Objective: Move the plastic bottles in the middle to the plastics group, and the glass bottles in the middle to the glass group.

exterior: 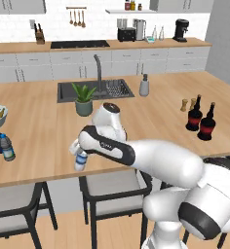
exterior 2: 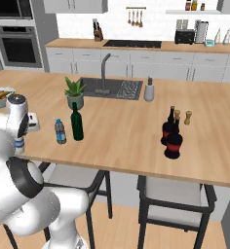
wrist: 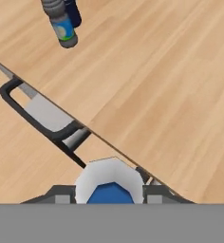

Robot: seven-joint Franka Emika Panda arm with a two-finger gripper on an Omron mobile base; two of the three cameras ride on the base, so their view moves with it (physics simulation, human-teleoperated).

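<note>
Jaws pinch the blue-capped water bottle at its sides; the gripper holds it upright, cap toward the hand, above the counter edge. Ahead stand two plastics-group bottles, with a stool below. Well aside: one blue-capped bottle, one upright green wine bottle, two red-labelled bottles.

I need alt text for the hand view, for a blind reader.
The gripper is shut on a blue-capped water bottle, seen from above over the wooden counter. Ahead stand a grey-teal-labelled clear bottle and a dark blue bottle.
</note>
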